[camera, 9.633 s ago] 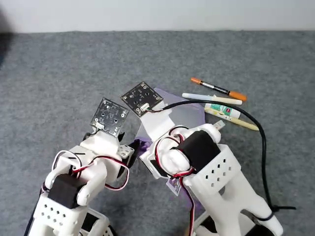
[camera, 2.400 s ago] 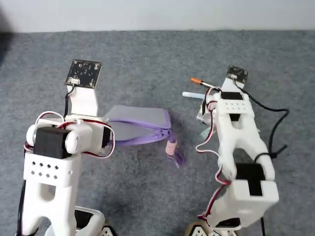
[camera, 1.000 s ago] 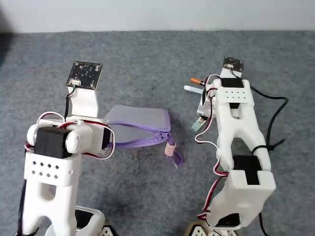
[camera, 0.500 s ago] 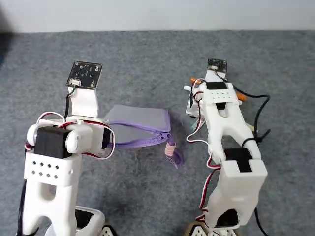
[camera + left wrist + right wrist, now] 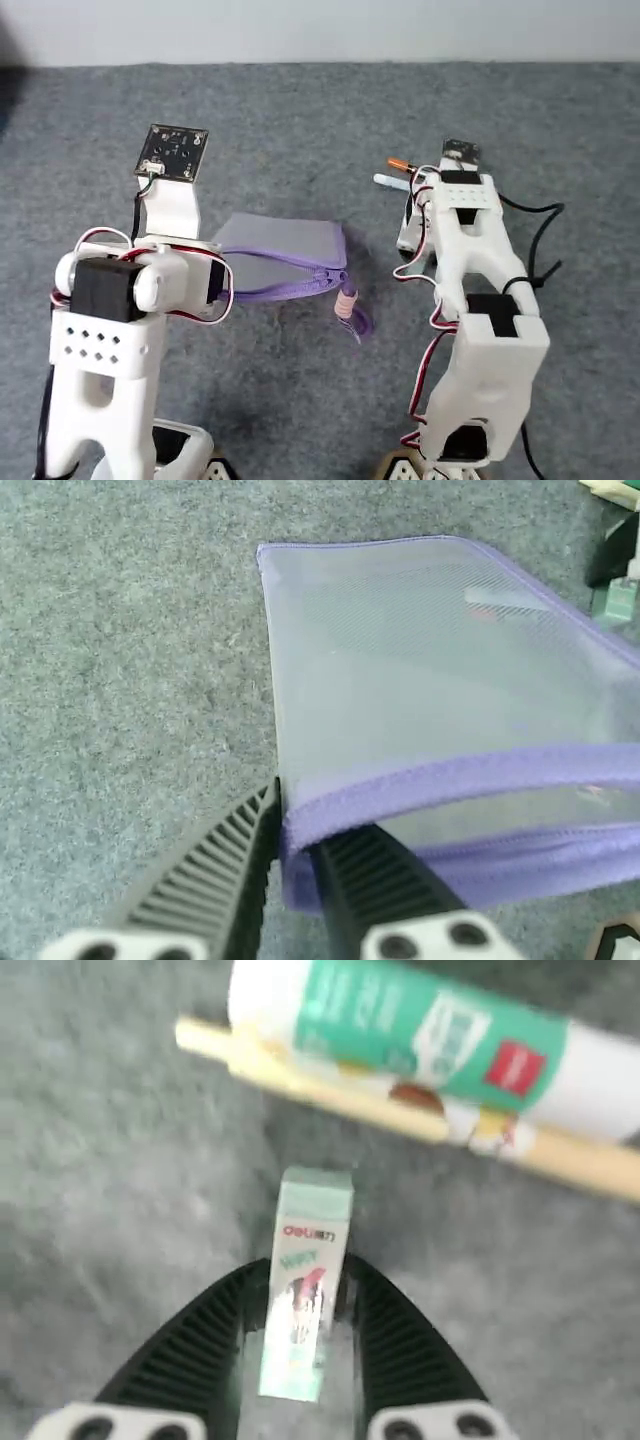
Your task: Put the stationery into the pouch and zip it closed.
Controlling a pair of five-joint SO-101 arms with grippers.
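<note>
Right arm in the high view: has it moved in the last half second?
Yes. The right arm has swung to the right, away from the pouch, now covering more of the orange pen.

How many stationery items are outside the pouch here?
5. The eraser sits in the right gripper; the glue stick and yellow pencil lie just beyond it; the orange-tipped marker and white pen show beside that arm. More may be hidden underneath.

White, perforated moulded shells clad the left arm point(image 5: 105, 350) and right arm point(image 5: 487, 330), with black servo blocks and looped red, white and black wires; left pincer point(image 5: 295, 825) and right pincer point(image 5: 302, 1270) are black and ribbed.
</note>
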